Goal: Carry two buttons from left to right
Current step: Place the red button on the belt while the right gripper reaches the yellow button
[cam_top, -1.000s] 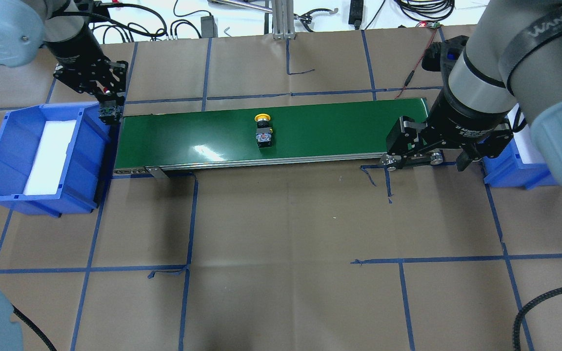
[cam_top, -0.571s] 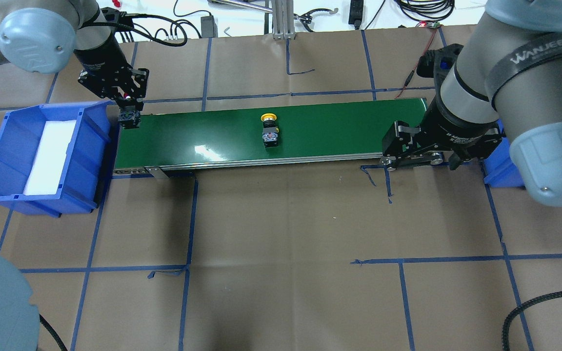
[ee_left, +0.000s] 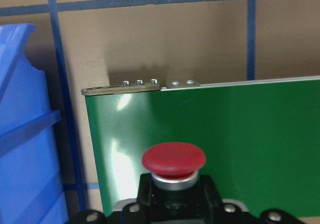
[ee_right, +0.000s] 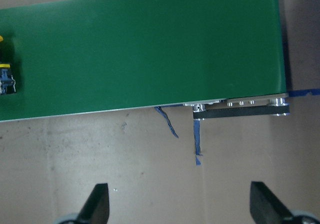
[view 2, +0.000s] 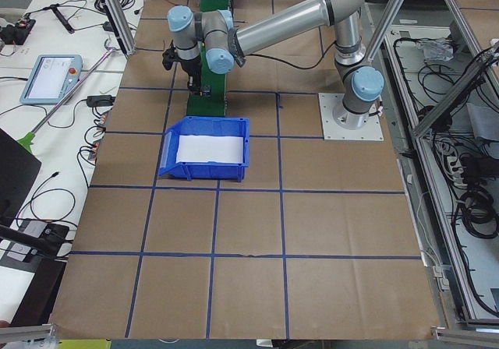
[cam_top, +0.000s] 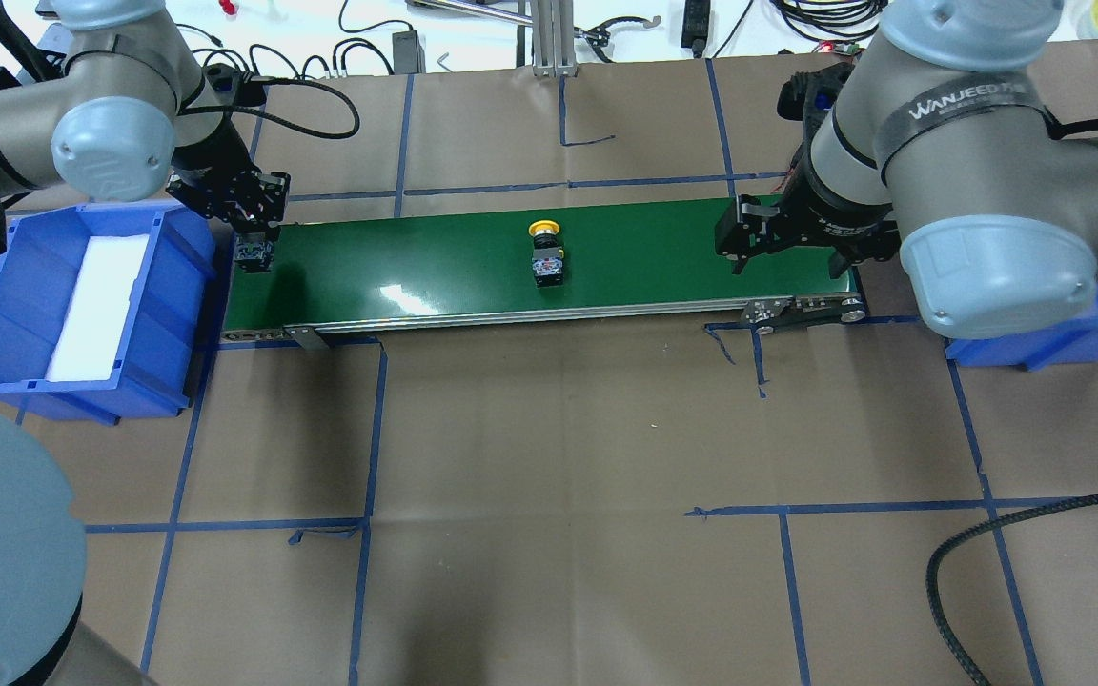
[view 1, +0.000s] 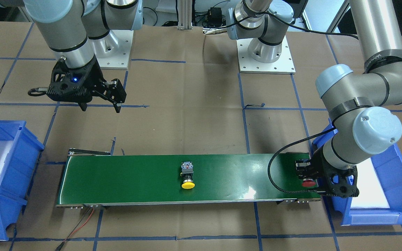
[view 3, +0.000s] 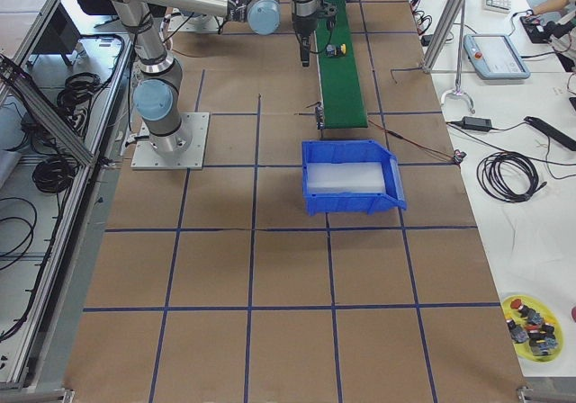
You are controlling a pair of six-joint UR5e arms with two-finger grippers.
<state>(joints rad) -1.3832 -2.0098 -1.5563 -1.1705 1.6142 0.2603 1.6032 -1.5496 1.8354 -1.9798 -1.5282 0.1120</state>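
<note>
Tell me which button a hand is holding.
The red button, in the left hand at the belt's left end; the yellow button lies loose mid-belt.

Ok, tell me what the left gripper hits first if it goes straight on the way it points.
The green belt, most likely. The left gripper points down over the belt's left end, shut on the red button, so the button would touch first. Its height above the belt is unclear.

Yellow button [cam_top: 545, 252]: carried further right along the green belt [cam_top: 416, 262].
My left claw [cam_top: 254, 250], clamped on the red button [view 1: 308, 182]: shifted from the blue bin [cam_top: 182, 286] corner onto the belt's left end.
My right claw [cam_top: 787, 255], spread: moved from the belt's near edge to over its right end.
</note>
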